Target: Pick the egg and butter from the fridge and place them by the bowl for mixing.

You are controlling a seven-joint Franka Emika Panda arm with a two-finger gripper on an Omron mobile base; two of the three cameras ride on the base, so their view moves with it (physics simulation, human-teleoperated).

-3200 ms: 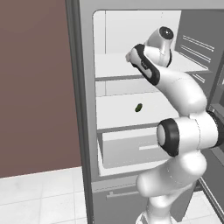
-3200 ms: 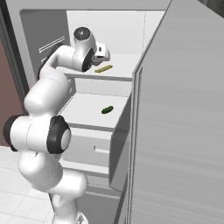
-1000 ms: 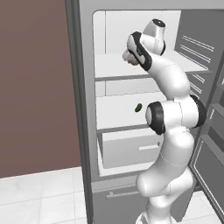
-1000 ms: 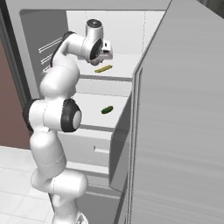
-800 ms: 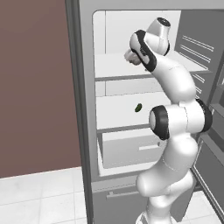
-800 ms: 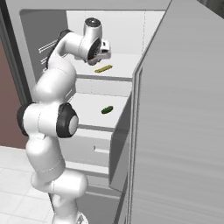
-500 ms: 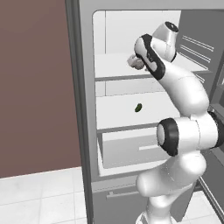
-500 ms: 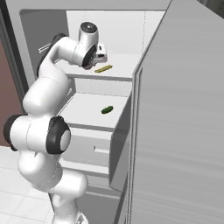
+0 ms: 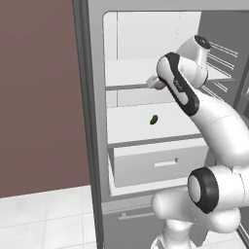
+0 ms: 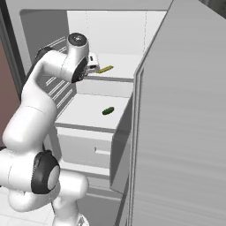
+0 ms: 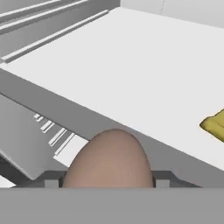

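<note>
Fridge (image 9: 92, 121): a tall grey-silver cabinet, smooth and matt, standing open with a plain white interior. Its grey door (image 10: 185, 132) swings out on the right of the right base view, a flat unmarked panel. Ribbed racks (image 10: 59, 90) line the inner side wall behind the arm. Inside are two flat white shelves, the upper shelf (image 11: 131, 65) and the lower shelf (image 9: 146, 127), with a white box-shaped drawer (image 9: 160, 163) beneath, fitted with a short recessed handle. No brand, label or writing is legible on any surface.

White Franka arm (image 9: 214, 121), glossy with dark joints, reaches up to the front edge of the upper shelf.

Two-finger gripper (image 11: 109, 177) is closed on the small, smooth, brownish-pink egg (image 11: 109, 164); the dark finger tips (image 11: 50, 180) sit tight against both sides of the shell. Speckling cannot be made out. The egg is held at the front lip of the upper shelf, seen in the left base view as a pinkish knob (image 9: 156, 83) at the hand.

Thin yellow stick of butter (image 10: 105, 69), block-shaped, lies flat on the upper shelf, just beside the hand and apart from the egg.

Small dark green oblong item (image 9: 154, 120), smooth and rounded, lies on the lower shelf, well apart from the gripper.
</note>
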